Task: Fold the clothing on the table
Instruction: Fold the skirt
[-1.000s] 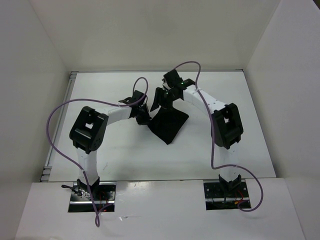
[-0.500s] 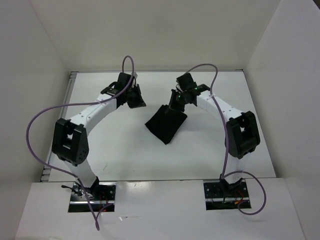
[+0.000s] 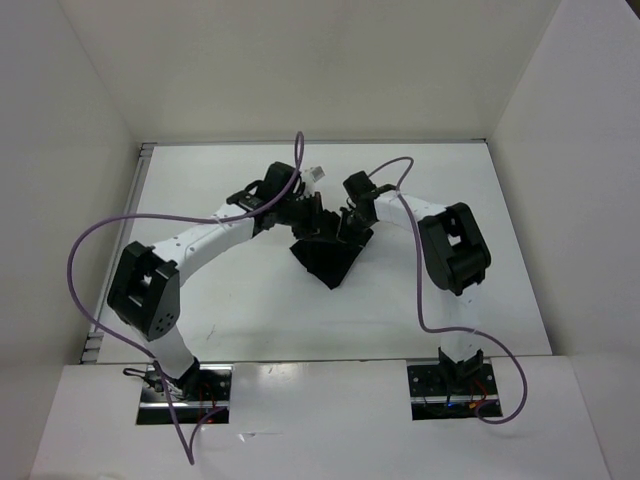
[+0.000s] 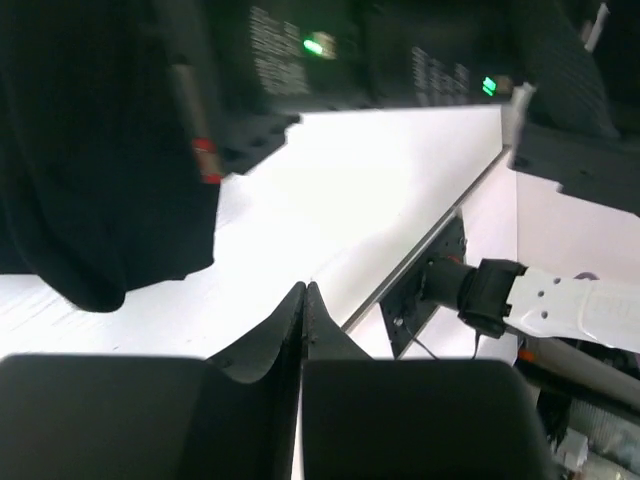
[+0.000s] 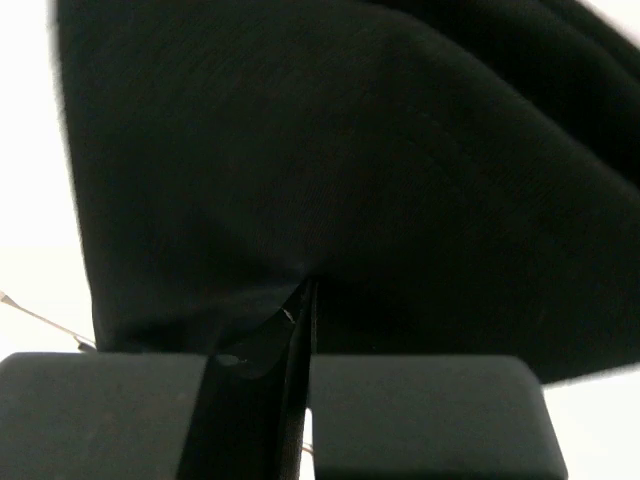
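Observation:
The clothing (image 3: 325, 262) is a black fabric wedge lying folded on the white table (image 3: 230, 300) near its middle. My right gripper (image 3: 345, 232) is down on the fabric's far right part. In the right wrist view the clothing (image 5: 350, 150) fills the frame and puckers at the shut right gripper (image 5: 308, 283), which pinches it. My left gripper (image 3: 308, 222) hovers by the cloth's far left corner. In the left wrist view this left gripper (image 4: 304, 287) is shut with nothing between its fingers, and the clothing (image 4: 90, 180) hangs dark at upper left over the table (image 4: 380, 190).
White walls enclose the table on three sides. A metal edge strip (image 3: 120, 260) runs along the left side. Purple cables (image 3: 100, 240) loop over both arms. The right arm's base (image 4: 470, 290) shows in the left wrist view at the table's near edge.
My right gripper has come down onto the cloth and shut on it. The left arm swung out toward the far left, then back in beside the cloth.

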`<state>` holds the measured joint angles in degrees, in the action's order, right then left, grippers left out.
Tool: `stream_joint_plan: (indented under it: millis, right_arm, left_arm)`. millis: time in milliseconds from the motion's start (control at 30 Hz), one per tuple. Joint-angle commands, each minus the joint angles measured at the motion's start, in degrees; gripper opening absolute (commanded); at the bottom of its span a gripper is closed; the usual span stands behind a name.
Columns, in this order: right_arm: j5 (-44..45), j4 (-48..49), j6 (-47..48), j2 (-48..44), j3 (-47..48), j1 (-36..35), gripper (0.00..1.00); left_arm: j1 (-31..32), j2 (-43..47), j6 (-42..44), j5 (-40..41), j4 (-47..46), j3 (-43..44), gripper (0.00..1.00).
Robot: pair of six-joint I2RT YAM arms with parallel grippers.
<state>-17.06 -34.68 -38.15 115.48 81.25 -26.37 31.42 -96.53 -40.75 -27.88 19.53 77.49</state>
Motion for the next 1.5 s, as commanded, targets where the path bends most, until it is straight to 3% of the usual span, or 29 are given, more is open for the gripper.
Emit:
stream_joint_plan:
  millis: [0, 433, 600, 900, 1100, 1167, 1233, 1333, 1467]
  right_arm:
    - [-1.3, 3.1, -0.9, 2.0, 3.1, -0.2, 0.02]
    - [-4.2, 5.3, -0.9, -0.4, 2.6, 0.4, 0.02]
    - [-4.2, 3.9, 0.2, -6.2, 2.6, 0.4, 0.19]
    - [-5.4, 1.3, 3.7, -14.1, 1.4, 0.4, 0.38]
    - [-8.5, 0.2, 5.8, -9.4, 4.0, 1.4, 0.38]
    - [-9.2, 0.2, 6.3, -7.6, 5.2, 2.1, 0.31]
    - [-9.8, 0.8, 6.3, -6.4, 6.3, 2.7, 0.15]
    - [-11.5, 0.8, 6.9, -3.5, 9.0, 4.0, 0.03]
    - [-12.7, 0.8, 7.4, 2.4, 12.4, 5.8, 0.02]
  left_arm:
    - [0.7, -3.0, -1.1, -0.1, -3.2, -2.3, 0.0]
    - [-1.1, -10.2, -1.6, 20.0, -2.0, -5.8, 0.0]
    - [-2.9, -10.8, -1.1, 23.0, -1.4, -5.8, 0.0]
    - [-6.1, -16.2, 0.1, 24.7, -2.7, -5.2, 0.0]
    - [-6.1, -18.1, -0.6, 24.6, -3.8, -4.2, 0.0]
    - [-6.1, -15.1, -1.1, 24.6, -3.3, -4.2, 0.0]
    - [-6.1, -10.5, -1.1, 24.6, -2.2, -4.2, 0.0]
    - [-6.1, -3.6, -1.1, 25.2, 0.0, -3.7, 0.0]
    - [-6.1, 4.5, -1.1, 23.5, 1.1, -4.9, 0.0]
